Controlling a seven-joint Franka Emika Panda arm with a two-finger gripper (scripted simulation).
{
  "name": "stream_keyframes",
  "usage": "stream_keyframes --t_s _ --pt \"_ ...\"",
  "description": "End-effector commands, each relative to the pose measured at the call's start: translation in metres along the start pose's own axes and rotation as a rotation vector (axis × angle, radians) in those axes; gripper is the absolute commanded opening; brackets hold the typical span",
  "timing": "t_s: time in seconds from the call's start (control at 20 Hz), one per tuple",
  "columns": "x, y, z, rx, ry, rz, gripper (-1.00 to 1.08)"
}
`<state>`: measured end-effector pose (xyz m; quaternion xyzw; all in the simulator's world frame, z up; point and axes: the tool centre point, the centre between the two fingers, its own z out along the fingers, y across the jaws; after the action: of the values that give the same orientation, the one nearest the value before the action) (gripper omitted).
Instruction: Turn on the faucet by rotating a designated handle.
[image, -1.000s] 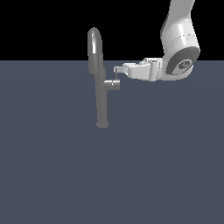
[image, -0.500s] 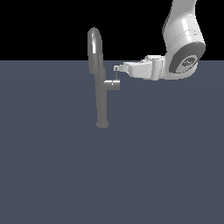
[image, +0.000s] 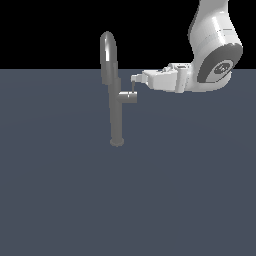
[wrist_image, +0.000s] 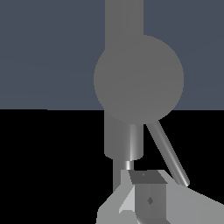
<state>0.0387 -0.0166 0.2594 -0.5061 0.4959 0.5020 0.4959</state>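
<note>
The faucet (image: 116, 107) is a tall grey column on a small round base, with an arched spout (image: 108, 50) on top. The handle (image: 128, 96) is a short stub sticking out towards the exterior view's right, with a thin lever rod (image: 133, 88) rising from it. My gripper (image: 134, 79) comes in from the right, its tips just above the rod's end; contact is unclear. In the wrist view, the stub's round end (wrist_image: 138, 78) faces the camera and the lever rod (wrist_image: 168, 153) slants towards my fingers (wrist_image: 148, 197), which look pressed together with nothing held.
The faucet stands on a flat dark grey-blue surface (image: 125, 200). My white arm (image: 215, 60) hangs at the upper right of the exterior view, above the surface.
The arm's body has shifted slightly towards the exterior view's right while the gripper tips stayed by the handle's lever. The faucet and handle look unmoved.
</note>
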Motion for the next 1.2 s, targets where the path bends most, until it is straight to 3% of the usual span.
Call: stream_keyframes --t_s 0.0,0.1,0.6,0.7,1.05,1.1,1.15 --pt "0.001 0.012 0.000 -0.008 -0.004 0.007 -1.00" --pt "-0.001 0.005 0.000 -0.002 0.000 -0.001 -1.00" --pt "0.018 0.040 0.000 -0.008 -0.004 0.007 -1.00" --pt "0.008 0.033 0.000 -0.006 -0.002 -0.011 -1.00" --pt "0.047 0.056 0.000 -0.008 -0.004 0.007 -1.00" --pt "0.047 0.056 0.000 -0.008 -0.004 0.007 -1.00" --pt "0.026 0.047 0.000 -0.009 -0.002 -0.029 -1.00"
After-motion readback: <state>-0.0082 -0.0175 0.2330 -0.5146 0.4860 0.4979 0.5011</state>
